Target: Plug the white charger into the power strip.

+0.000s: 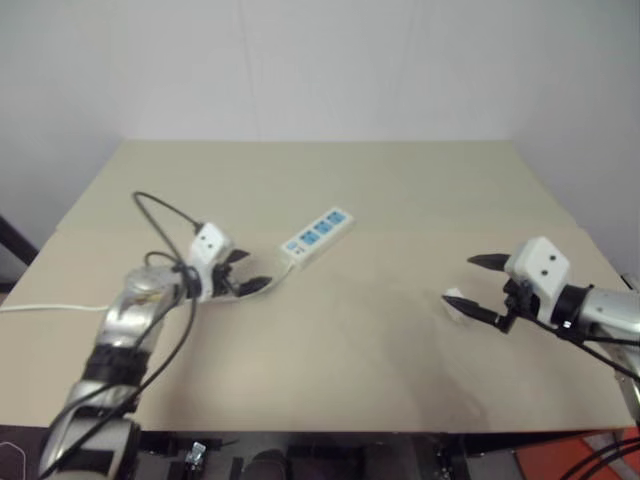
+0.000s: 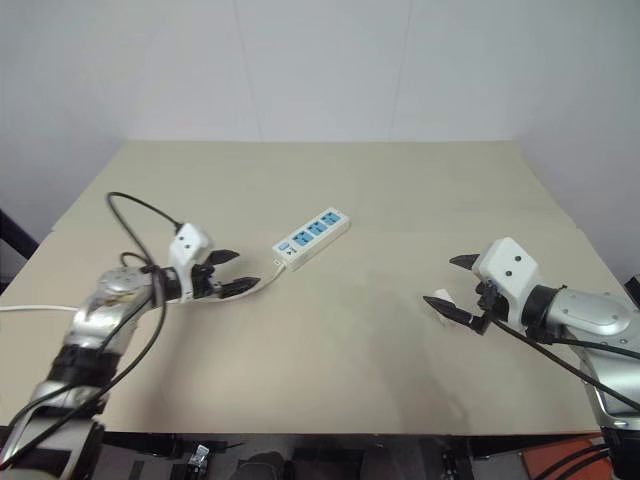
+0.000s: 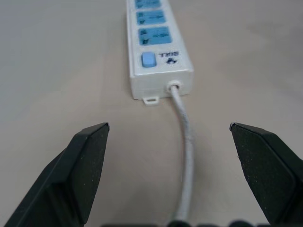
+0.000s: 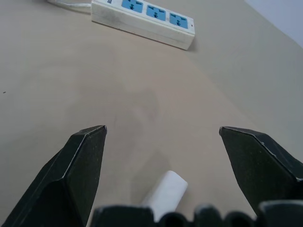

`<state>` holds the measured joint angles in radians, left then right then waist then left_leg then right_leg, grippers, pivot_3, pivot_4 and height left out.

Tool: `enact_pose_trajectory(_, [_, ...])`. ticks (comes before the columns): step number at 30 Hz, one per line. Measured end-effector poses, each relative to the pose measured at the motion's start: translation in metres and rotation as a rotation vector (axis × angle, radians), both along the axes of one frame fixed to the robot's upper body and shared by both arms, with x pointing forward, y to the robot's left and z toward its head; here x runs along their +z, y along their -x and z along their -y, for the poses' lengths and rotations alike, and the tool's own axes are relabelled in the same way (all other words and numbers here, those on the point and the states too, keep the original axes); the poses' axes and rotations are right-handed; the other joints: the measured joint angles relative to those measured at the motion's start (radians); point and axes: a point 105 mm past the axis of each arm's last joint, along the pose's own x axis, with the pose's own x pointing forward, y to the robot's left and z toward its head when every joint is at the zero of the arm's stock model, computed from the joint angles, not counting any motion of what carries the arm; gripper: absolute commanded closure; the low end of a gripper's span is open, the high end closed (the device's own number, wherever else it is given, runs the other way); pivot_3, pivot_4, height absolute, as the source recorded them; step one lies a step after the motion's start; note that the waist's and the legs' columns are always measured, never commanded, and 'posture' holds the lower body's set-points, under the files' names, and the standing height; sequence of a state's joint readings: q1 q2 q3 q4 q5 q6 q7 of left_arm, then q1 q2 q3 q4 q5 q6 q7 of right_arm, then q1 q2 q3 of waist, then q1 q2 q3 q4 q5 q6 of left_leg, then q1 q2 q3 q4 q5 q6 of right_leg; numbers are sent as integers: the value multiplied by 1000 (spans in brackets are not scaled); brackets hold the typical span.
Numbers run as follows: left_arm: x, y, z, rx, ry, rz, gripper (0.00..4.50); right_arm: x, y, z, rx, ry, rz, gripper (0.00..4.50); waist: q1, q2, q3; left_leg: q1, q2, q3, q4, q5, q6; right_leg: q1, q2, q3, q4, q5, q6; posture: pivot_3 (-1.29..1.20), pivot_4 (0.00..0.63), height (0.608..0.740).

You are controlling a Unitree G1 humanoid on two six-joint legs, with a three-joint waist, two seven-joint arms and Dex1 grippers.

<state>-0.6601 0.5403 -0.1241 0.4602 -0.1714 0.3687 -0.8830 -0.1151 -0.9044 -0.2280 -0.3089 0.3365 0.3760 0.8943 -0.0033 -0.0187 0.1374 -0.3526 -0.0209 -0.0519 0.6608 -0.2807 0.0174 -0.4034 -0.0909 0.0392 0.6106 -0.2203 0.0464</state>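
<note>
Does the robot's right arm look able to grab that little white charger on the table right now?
Probably yes. The right gripper is open and hangs well above the white charger, which lies on the bare table. Nothing stands in the way.

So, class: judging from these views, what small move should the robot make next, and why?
Probably lower the right gripper and close on the white charger. Its fingers stand open with the charger lying loose on the table well below them, and nothing is plugged into the power strip yet.
</note>
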Motion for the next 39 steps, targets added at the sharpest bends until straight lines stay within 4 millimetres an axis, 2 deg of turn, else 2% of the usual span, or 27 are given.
enact_pose_trajectory(3, [-16, -13, 13, 6, -39, -33, 946, 3, 1, -3, 4, 1, 15, 0, -2, 0, 0, 0, 0, 0, 0, 0, 0, 0, 0, 0, 0, 0, 0, 0, 150, 740])
enact_pose_trajectory(7, [-17, -26, 26, 7, -42, -17, 2241, 5, 3, -7, 8, 5, 30, 0, 1, -1, 0, 1, -1, 0, 0, 0, 0, 1, 0, 0, 0, 0, 0, 0, 150, 740])
enact_pose_trajectory(14, [-19, -27, 38, -26, -9, -5, 4468, 1, 8, -5, -11, 5, 15, 0, 8, -1, -1, 1, -1, -1, 1, 0, 0, 1, 0, 0, 0, 0, 0, 0, 150, 740])
enact_pose_trajectory(17, [-20, -19, 35, -69, 6, -7, 4468, 1, 9, -5, -12, 5, 16, 0, 5, 0, -1, 1, 0, 0, 1, 0, 0, 1, 0, 0, 1, 0, 0, 0, 150, 740])
enact_pose_trajectory(18, [-20, -9, 33, -130, 17, 3, 4468, 1, 10, -5, -10, 6, 19, 0, -1, 0, -1, 0, 0, 0, 0, 0, 0, 0, 0, 1, 2, 0, 0, 0, 150, 740])
enact_pose_trajectory(23, [-31, 72, 16, -484, 63, -53, 4468, 3, 9, -4, -13, 5, 23, 0, -18, 0, -1, -1, 2, -1, 0, 0, 0, -2, 0, 2, 2, 0, 0, 0, 150, 740])
enact_pose_trajectory(25, [-35, 96, 2, -562, 9, -86, 4468, 3, 9, -5, -9, 4, 24, 0, -12, 0, 0, 0, 2, 0, 0, 0, 0, -1, 0, 2, 0, 0, 0, 0, 150, 740])
enact_pose_trajectory(26, [-36, 100, -1, -574, -3, -92, 4468, 3, 8, -5, -9, 3, 23, 0, -10, 1, 0, 1, 2, 0, 0, 0, 0, 0, -1, 2, 0, 0, 0, 0, 150, 740])
enact_pose_trajectory(28, [-40, 101, -5, -542, -18, -80, 3842, 4, 5, -9, 3, -2, 24, 0, 2, 1, 0, 2, 1, 0, 0, 0, 0, 1, -1, 1, 0, 0, 0, 0, 150, 740])
enact_pose_trajectory(34, [-39, 91, 1, -489, -27, 4, 2069, 2, 2, -12, 17, -6, 14, 0, 10, 1, 0, 2, 1, 0, 1, 1, -1, 1, 0, 0, 1, 1, 0, 0, 150, 740])
enact_pose_trajectory(39, [-24, 96, 0, -522, 27, 13, 424, 0, 3, -12, 17, -6, 5, 0, 3, 1, 0, -1, 2, 0, 0, 0, 0, -1, 0, 0, 1, 1, 0, 0, 150, 740])
